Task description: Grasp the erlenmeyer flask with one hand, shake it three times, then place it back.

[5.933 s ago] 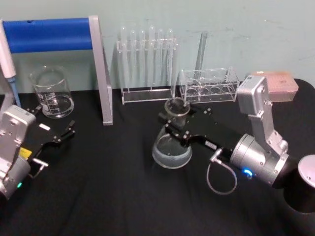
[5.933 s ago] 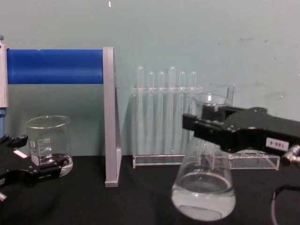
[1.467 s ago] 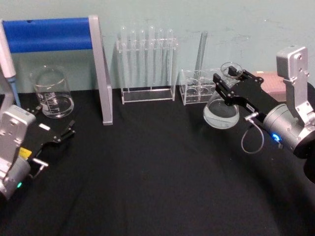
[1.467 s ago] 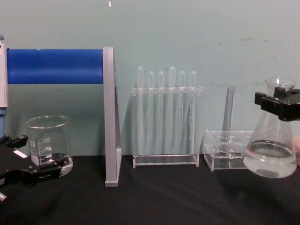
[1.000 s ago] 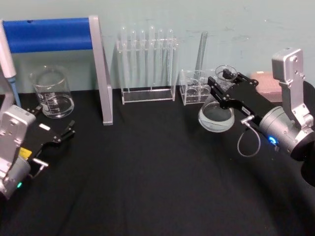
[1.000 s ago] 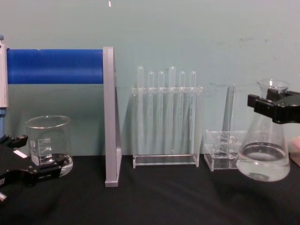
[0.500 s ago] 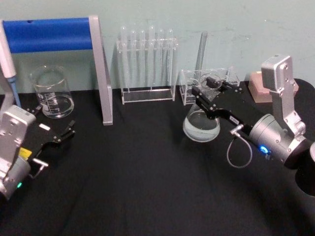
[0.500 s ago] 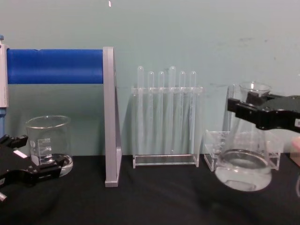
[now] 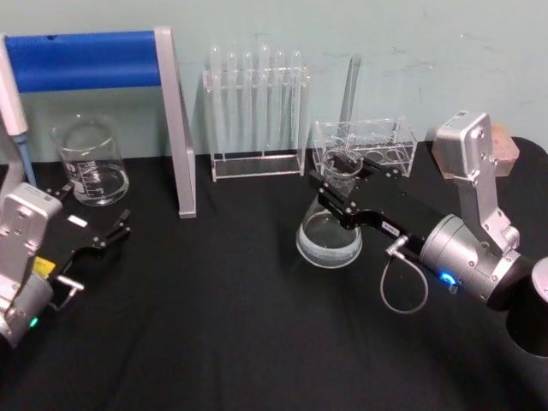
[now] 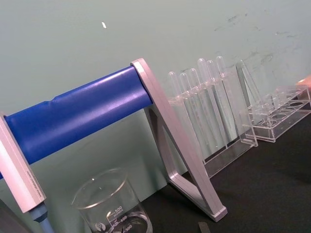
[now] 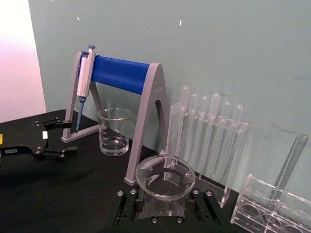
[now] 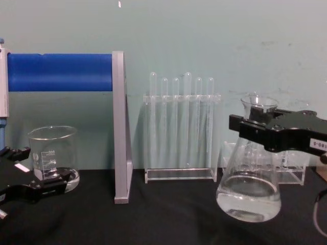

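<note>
Moved left: one erlenmeyer flask [image 9: 330,233] in right tool [image 9: 341,173]; one beaker [image 9: 90,163] unmoved.

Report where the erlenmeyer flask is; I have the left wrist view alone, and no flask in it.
Observer: The erlenmeyer flask is over the middle of the table, before the low clear rack, the right gripper fingers shut on its neck.
Operator: Give its contents.
Observer: It holds clear liquid across the bottom, far below the neck.
Operator: Report the left gripper.
Observer: The left gripper is parked at the left, fingers open, near the beaker.
</note>
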Robot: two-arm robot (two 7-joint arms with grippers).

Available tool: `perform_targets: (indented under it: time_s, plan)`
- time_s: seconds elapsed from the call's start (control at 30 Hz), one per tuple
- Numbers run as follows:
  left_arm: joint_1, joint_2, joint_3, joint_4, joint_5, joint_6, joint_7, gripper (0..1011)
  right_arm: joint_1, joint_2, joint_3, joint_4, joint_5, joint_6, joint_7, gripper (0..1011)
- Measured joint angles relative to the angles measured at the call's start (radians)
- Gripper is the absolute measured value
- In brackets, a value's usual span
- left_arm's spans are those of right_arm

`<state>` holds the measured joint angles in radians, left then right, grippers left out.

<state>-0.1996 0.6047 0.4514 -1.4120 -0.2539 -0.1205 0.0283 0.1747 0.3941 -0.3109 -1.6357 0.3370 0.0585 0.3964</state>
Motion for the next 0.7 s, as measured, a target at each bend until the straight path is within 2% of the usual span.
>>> perform_targets:
  time_s: [0.7]
  plan:
    - [0.000, 0.000, 0.000, 0.000, 0.000, 0.000, 0.000, 1001, 0.001, 0.013, -0.019, 0.009, 0.012, -0.007, -0.009, 457]
